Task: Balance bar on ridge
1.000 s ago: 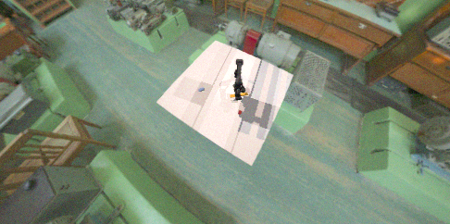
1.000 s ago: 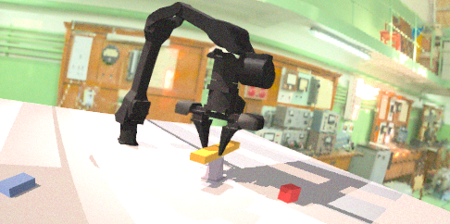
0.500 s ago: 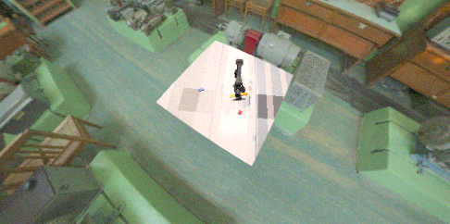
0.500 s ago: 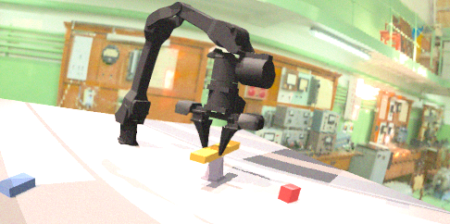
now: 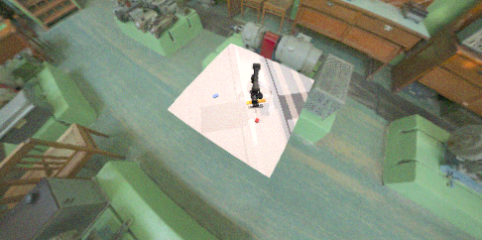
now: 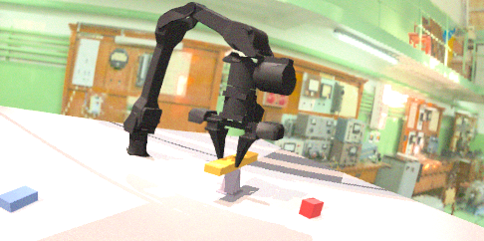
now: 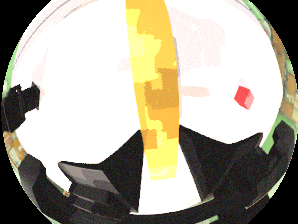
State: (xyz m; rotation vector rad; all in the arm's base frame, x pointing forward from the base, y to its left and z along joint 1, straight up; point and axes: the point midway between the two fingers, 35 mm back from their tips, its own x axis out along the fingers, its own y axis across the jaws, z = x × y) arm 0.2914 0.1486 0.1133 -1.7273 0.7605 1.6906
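Note:
The yellow bar [image 5: 263, 101] [image 6: 218, 168] [image 7: 152, 50] lies about level and clear of the table, directly over the grey-purple ridge [image 6: 231, 182]. The ridge stands under about the middle of the bar in the exterior view. The bar's underside meets the top of the ridge in that view, but a tiny gap cannot be ruled out. My gripper [image 6: 230, 161] [image 7: 161, 134] points down and is shut on the bar, one finger on each long side. In the wrist view the bar runs up and away between the fingers and hides the ridge.
A red cube [image 5: 257, 120] [image 6: 311, 207] [image 7: 243, 97] lies on the white table [image 5: 270, 164] [image 6: 164, 182], a short way from the ridge. A blue block [image 5: 215, 96] [image 6: 19, 198] lies farther off on the other side. The arm's base stands behind the bar.

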